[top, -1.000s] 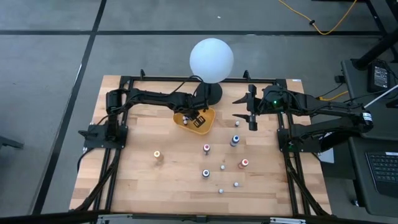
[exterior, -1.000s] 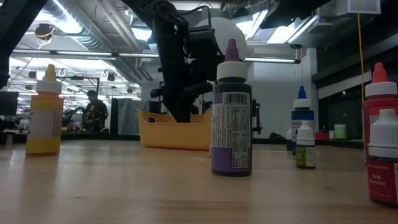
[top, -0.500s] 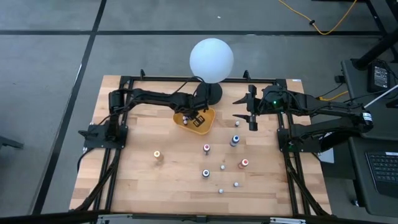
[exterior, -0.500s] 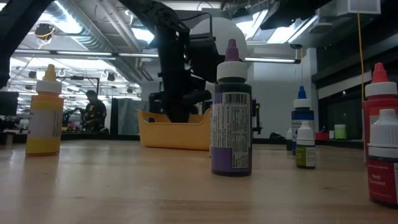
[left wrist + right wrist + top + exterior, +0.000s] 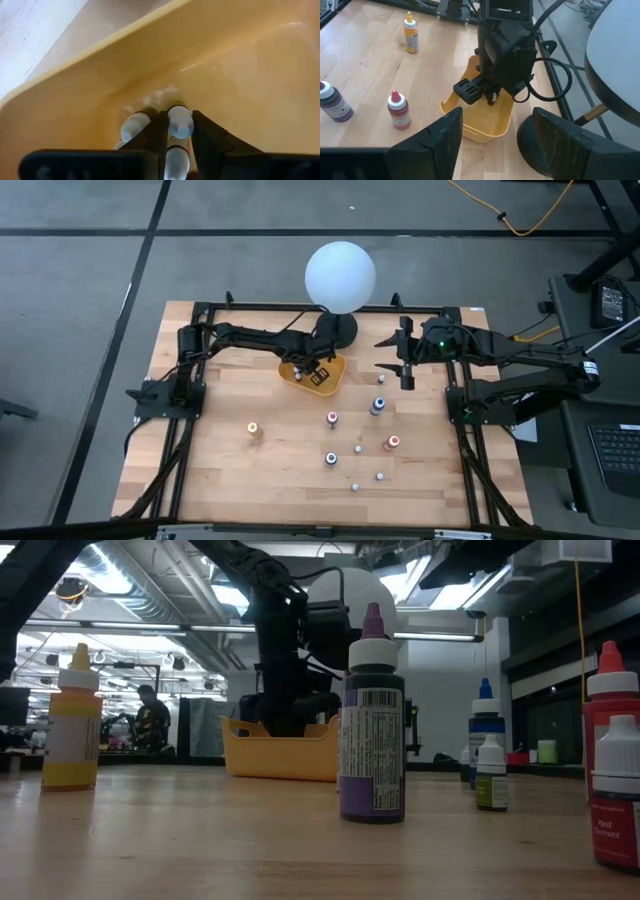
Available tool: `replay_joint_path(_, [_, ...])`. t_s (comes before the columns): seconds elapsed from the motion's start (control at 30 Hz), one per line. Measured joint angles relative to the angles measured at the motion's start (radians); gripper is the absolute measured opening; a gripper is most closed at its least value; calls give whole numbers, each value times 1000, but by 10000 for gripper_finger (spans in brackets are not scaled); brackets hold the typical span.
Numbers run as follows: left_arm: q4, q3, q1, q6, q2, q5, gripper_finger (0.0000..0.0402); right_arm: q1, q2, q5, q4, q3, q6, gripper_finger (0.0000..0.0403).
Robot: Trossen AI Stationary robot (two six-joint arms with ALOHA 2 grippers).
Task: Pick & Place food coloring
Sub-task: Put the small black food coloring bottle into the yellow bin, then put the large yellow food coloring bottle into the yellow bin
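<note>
The food coloring is a set of small bottles. Several stand upright on the wooden table: a yellow one, a purple one, a blue one, a red one and tiny whitish ones. My left gripper reaches down into the yellow-orange tray, shut on a small white-capped bottle. Another whitish bottle lies in the tray beside it. My right gripper hangs open above the table's far right, touching nothing. My left gripper pinches the small bottle's body between its two fingers, which run along the bottle. It comes steeply from above into the tray. The white cap points up, back toward the gripper. Whether the bottle touches the floor, I cannot tell.
A big white globe on a black base stands just behind the tray at the table's far edge. Black frame rails run along the table's left and right sides. Bare wood lies at the near left.
My left gripper has sunk a little deeper into the tray, still shut on the small bottle. My right arm has kept still.
</note>
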Motion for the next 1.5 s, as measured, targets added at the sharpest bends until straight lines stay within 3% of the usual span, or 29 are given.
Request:
replay_joint_path(0.9, [-32,2,5,-18,-24,-3,127,-4,0,0,2,0,0,241])
replay_joint_path(1.2, [-128,3,-4,-48,-168,6,139,-3,0,0,7,0,0,241])
replay_joint_path(1.5, [-285,3,-118,-191,-465,-2,132,-3,0,0,48,0,0,241])
